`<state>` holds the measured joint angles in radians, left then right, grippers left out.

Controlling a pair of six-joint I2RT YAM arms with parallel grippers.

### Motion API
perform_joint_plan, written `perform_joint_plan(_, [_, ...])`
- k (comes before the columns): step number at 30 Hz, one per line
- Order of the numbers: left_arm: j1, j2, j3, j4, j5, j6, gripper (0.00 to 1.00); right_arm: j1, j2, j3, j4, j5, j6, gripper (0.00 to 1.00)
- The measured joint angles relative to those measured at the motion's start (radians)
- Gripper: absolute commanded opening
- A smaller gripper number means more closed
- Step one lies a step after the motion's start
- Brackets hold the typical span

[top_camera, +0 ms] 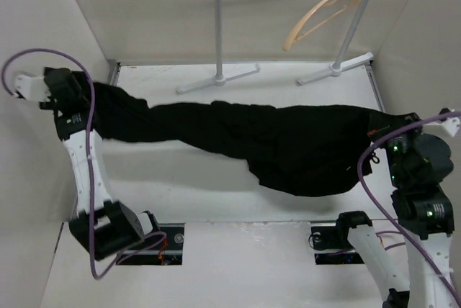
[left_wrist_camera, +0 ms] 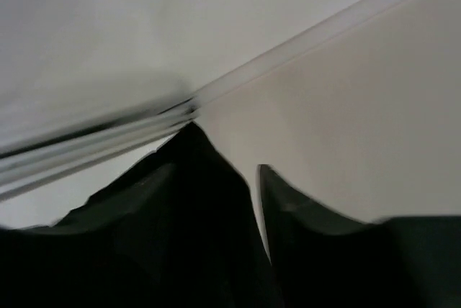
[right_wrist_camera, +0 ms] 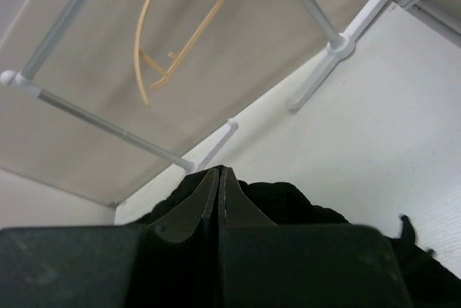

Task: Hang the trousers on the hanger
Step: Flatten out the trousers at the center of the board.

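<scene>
The black trousers [top_camera: 274, 139] hang stretched out above the white table [top_camera: 216, 193] between my two grippers. My left gripper [top_camera: 92, 96] is opening at one end at the far left, close to the side wall. In the left wrist view [left_wrist_camera: 220, 173] a light strip shows in the space between the fingers. My right gripper [top_camera: 392, 132] is shut on the other end at the right. In the right wrist view [right_wrist_camera: 219, 171] its fingers are pressed together, with cloth [right_wrist_camera: 295, 200] bunched just beyond them. The tan hanger [top_camera: 320, 13] hangs empty on the rail at the back right, also seen from the right wrist [right_wrist_camera: 155, 42].
A white rail stand [top_camera: 219, 27] with two floor feet [top_camera: 336, 70] stands at the back of the table. Beige walls close in the left, back and right sides. Purple cables loop from both arms.
</scene>
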<state>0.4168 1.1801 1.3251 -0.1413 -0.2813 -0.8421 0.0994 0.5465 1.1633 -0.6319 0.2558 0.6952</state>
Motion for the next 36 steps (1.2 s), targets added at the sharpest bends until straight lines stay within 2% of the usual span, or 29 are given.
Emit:
perform_joint_plan(1, [0.0,0.035,-0.062,0.013,0.005,-0.003,0.63,0.0,0.004,-0.023,0.009,0.002,0.001,0.02])
perform_joint_plan(3, [0.003,0.138,-0.148,0.008,0.027,-0.008,0.65,-0.002,0.019,-0.081,0.007,0.0,0.008,0.03])
perform_joint_plan(5, [0.007,0.273,-0.222,-0.026,0.056,-0.012,0.62,-0.008,0.041,-0.135,-0.008,-0.011,0.013,0.03])
perform_joint_plan(7, [0.006,0.338,-0.293,-0.077,0.073,-0.01,0.56,-0.018,0.056,-0.185,-0.03,-0.024,0.017,0.03])
perform_joint_plan(10, [-0.021,0.326,-0.335,-0.142,0.059,0.007,0.55,-0.03,0.06,-0.246,-0.051,-0.043,0.024,0.03])
perform_joint_plan(14, [-0.12,0.275,-0.315,-0.111,0.034,0.044,0.6,-0.035,0.046,-0.309,-0.048,-0.083,0.036,0.03])
perform_joint_plan(18, [-0.201,0.331,-0.266,-0.116,0.05,0.074,0.56,-0.034,0.033,-0.372,-0.046,-0.12,0.045,0.05])
perform_joint_plan(20, [-0.208,0.376,-0.255,-0.143,0.066,0.079,0.57,-0.033,0.031,-0.394,-0.046,-0.131,0.045,0.05])
perform_joint_plan(24, [-0.199,0.392,-0.301,-0.225,0.076,0.076,0.66,-0.033,0.031,-0.419,-0.047,-0.153,0.042,0.06])
perform_joint_plan(28, [-0.159,0.359,-0.365,-0.265,0.086,0.045,0.65,-0.026,0.04,-0.436,-0.038,-0.182,0.042,0.06])
perform_joint_plan(30, [-0.137,0.362,-0.381,-0.268,0.1,0.023,0.61,-0.015,0.051,-0.444,-0.034,-0.195,0.042,0.06])
perform_joint_plan(32, [-0.128,0.371,-0.394,-0.266,0.11,0.006,0.52,-0.006,0.062,-0.446,-0.033,-0.204,0.043,0.06])
perform_joint_plan(36, [-0.135,0.425,-0.408,-0.246,0.129,-0.027,0.17,0.0,0.079,-0.446,-0.025,-0.212,0.042,0.06])
